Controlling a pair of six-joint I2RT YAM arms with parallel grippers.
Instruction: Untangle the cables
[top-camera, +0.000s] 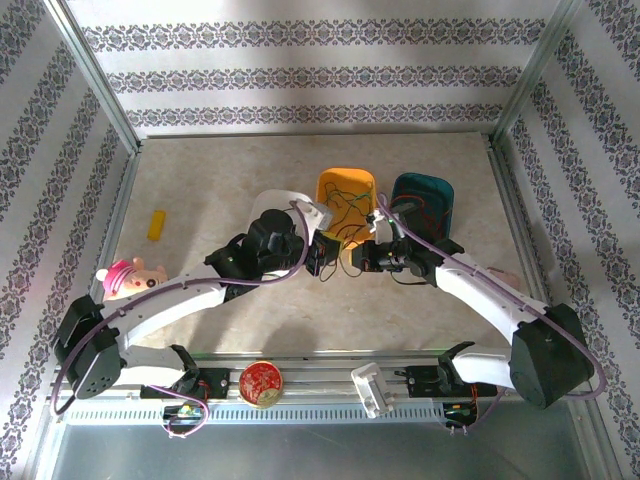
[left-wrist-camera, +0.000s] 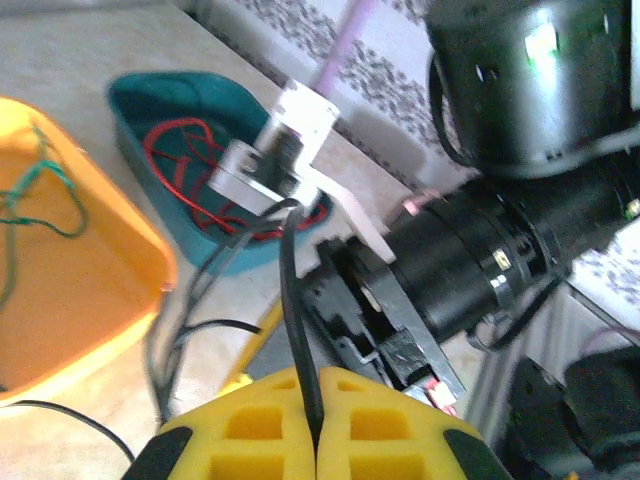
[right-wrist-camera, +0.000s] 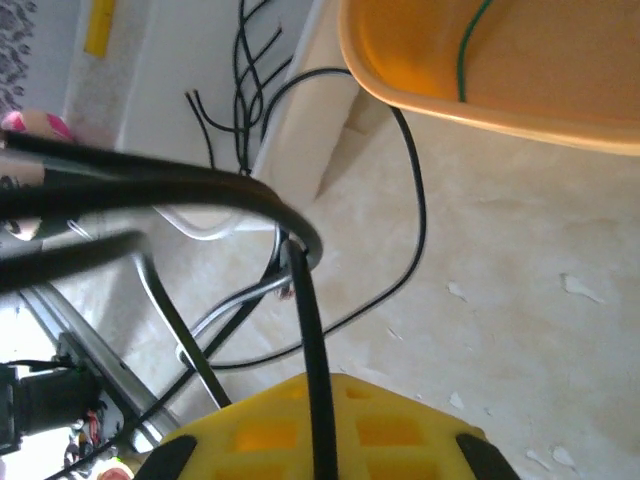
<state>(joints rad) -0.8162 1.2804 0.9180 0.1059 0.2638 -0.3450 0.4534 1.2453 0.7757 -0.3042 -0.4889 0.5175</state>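
Black cable (left-wrist-camera: 292, 290) pinched by both arms.
Left gripper (left-wrist-camera: 318, 440) and right gripper (right-wrist-camera: 322, 445) each clamp a strand; green cable (right-wrist-camera: 471, 40) lies in the yellow tub (left-wrist-camera: 100, 300), red cable (left-wrist-camera: 175, 150) in the teal tub (top-camera: 438, 200).

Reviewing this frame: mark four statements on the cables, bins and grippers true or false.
1. The red cable lies in the teal bin. True.
2. The green cable lies in the teal bin. False: it lies in the yellow bin.
3. The left gripper and right gripper are each shut on a black cable. True.
4. The yellow block sits in the yellow bin. False: it lies on the table, far to the left.
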